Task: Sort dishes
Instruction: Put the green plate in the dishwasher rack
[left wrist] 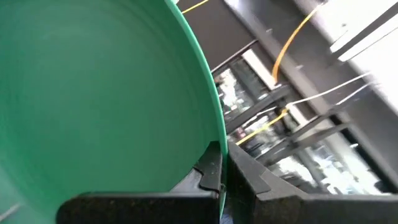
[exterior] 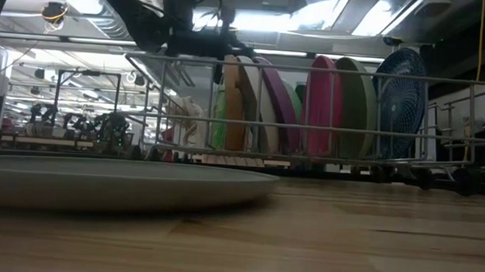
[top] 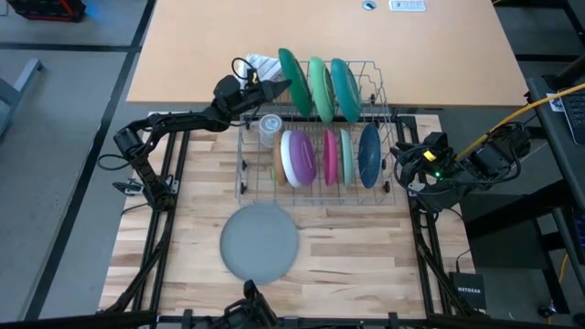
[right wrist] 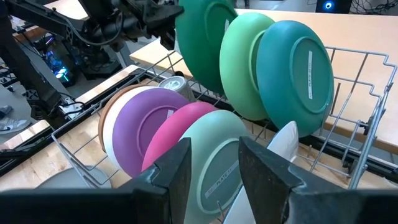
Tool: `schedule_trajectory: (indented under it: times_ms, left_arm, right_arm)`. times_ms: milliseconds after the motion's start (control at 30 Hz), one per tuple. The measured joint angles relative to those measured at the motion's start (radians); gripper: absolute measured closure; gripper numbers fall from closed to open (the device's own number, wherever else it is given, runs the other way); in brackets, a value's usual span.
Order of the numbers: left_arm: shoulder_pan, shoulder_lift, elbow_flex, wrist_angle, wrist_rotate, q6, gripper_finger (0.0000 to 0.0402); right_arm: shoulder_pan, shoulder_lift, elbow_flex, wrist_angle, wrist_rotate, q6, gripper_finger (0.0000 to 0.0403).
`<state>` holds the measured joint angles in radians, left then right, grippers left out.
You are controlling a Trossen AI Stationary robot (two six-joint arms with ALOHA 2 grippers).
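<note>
A wire dish rack (top: 388, 114) holds dishes on edge. Its far row has a dark green plate (top: 292, 80), a light green one (top: 320, 87) and a teal one (top: 345, 87). Its near row has tan (top: 278, 157), white and purple (top: 298, 155), pink (top: 330, 157), pale green (top: 345, 155) and blue (top: 368, 155) dishes. My left gripper (top: 277, 91) is shut on the dark green plate at the rack's far left. My right gripper (right wrist: 214, 168) is open and empty just right of the rack. My left gripper pinches the dark green plate's rim (left wrist: 219, 152) between its two fingers, one finger on each face. The fingers come about level from the table's left. The plate stands upright on edge beside the light green plate; its lower edge is in sight behind the near row.
A large grey plate (top: 260, 242) lies flat on the table in front of the rack. A clear glass (top: 269, 128) stands at the rack's left end. A white cloth (top: 261, 66) lies behind my left gripper. A tan tabletop (top: 320, 27) adjoins the far side.
</note>
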<state>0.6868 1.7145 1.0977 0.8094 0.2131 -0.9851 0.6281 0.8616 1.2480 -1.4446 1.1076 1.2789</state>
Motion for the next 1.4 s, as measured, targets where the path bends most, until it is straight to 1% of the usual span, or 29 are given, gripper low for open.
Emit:
schedule_trajectory:
  times_ms: [100, 167, 333, 500, 700, 1033, 1267, 1400]
  left_arm:
    - [0.000, 0.003, -0.001, -0.056, -0.003, 0.027, 0.0401]
    - [-0.003, 0.005, -0.002, -0.056, 0.001, 0.048, 0.0401]
    - [-0.020, 0.004, -0.002, 0.075, 0.044, 0.077, 0.0401]
    - [-0.029, 0.001, -0.001, 0.105, 0.066, 0.107, 0.0401]
    - [-0.018, 0.001, -0.001, 0.016, 0.064, 0.160, 0.0401]
    - [-0.010, 0.000, 0.001, -0.049, 0.063, 0.237, 0.0401]
    - [-0.009, 0.002, 0.000, -0.184, 0.051, 0.320, 0.0401]
    - [-0.011, 0.002, 0.000, -0.188, 0.053, 0.339, 0.0401]
  right_arm:
    - [0.000, 0.000, 0.000, 0.001, 0.000, 0.000, 0.0267]
    - [0.000, 0.000, 0.000, 0.001, 0.000, 0.000, 0.0267]
    - [0.000, 0.000, 0.000, 0.004, -0.001, 0.000, 0.0267]
    - [0.000, 0.000, 0.000, 0.004, -0.001, 0.000, 0.0267]
    - [0.000, 0.000, 0.000, 0.004, -0.001, 0.000, 0.0267]
    - [0.000, 0.000, 0.000, 0.005, -0.001, 0.000, 0.0267]
    - [0.000, 0.000, 0.000, 0.008, -0.001, 0.000, 0.0267]
    - [0.000, 0.000, 0.000, 0.008, -0.002, 0.000, 0.0267]
